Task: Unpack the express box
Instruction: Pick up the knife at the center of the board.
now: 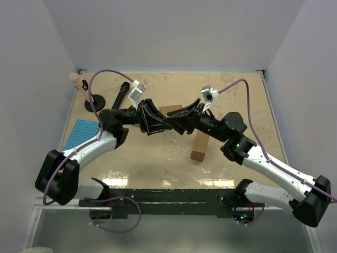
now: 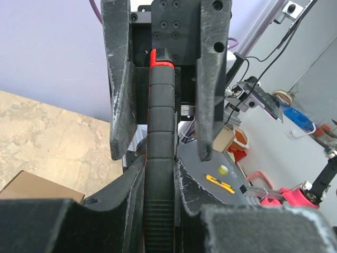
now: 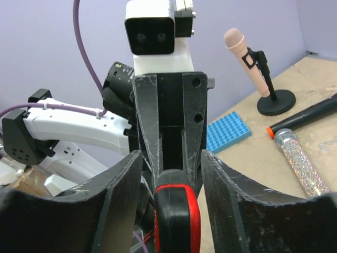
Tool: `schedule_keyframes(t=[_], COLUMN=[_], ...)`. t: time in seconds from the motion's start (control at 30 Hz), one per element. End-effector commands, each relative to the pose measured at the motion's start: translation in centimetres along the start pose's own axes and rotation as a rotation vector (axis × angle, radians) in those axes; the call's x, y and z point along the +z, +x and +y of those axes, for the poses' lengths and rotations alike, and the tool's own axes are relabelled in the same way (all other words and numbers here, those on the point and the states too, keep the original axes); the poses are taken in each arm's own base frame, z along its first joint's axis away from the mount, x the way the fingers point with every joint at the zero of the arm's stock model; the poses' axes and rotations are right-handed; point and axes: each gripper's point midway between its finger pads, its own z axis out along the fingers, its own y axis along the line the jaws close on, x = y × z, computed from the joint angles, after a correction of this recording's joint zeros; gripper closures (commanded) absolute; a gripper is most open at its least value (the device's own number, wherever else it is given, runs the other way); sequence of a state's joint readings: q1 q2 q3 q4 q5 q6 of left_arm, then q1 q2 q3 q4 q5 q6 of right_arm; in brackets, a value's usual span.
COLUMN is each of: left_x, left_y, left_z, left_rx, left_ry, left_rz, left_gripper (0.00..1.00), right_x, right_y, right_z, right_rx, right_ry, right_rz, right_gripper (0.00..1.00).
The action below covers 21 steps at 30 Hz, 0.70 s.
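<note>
Top view: the express box [image 1: 199, 148] stands on the table [image 1: 158, 158] beside the right forearm, clear of both grippers.

Left wrist view: the left gripper [image 2: 160, 182] is clamped on a ribbed black cutter [image 2: 161, 116].

Right wrist view: the right gripper [image 3: 171, 174] straddles the cutter's red end with its jaws parted and not gripping.

Assessment: the box is probably light cardboard with yielding walls, so grasp it across opposite sides.

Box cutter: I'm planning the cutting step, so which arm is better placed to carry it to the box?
Right. The left gripper is clamped on the box cutter; the right gripper stands open around its red end, ready to take it, and the box is nearer the right arm.
</note>
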State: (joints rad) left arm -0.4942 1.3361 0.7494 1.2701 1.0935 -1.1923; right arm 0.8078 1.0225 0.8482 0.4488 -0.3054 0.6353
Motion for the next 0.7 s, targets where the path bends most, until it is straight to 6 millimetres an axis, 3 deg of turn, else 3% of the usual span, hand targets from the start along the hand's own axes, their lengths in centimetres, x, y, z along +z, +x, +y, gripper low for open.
schedule_keyframes(t=[0.0, 0.33, 0.43, 0.53, 0.6, 0.63, 0.67], left_x=[0.6, 0.5, 0.4, 0.3, 0.3, 0.3, 0.2], left_y=[-2.1, -1.4, -1.2, -0.9, -0.7, -0.7, -0.5], left_z=[-2.4, -2.5, -2.7, -2.7, -2.6, -2.6, -2.2], left_rx=[0.19, 0.175, 0.173, 0.168, 0.163, 0.158, 0.14], left_ry=[0.085, 0.091, 0.097, 0.103, 0.104, 0.102, 0.093], left_rz=[-0.034, -0.008, -0.002, 0.012, 0.024, 0.028, 0.039], left_gripper=[1.0, 1.0, 1.0, 1.0, 0.99, 0.73, 0.62], right_x=[-0.8, -0.6, -0.4, -0.4, -0.3, -0.3, -0.5], right_y=[0.0, 0.5, 0.9, 1.3, 1.6, 1.7, 1.3], right_z=[0.5, 0.3, 0.1, 0.0, -0.2, -0.4, -0.6], right_rx=[-0.027, -0.029, -0.024, -0.013, -0.021, -0.027, -0.035], right_ry=[-0.009, -0.011, -0.014, -0.012, -0.011, 0.004, 0.025], right_rz=[0.006, 0.016, 0.031, 0.047, 0.064, 0.071, 0.061], right_gripper=[0.5, 0.69, 0.78, 1.0, 1.0, 1.0, 1.0])
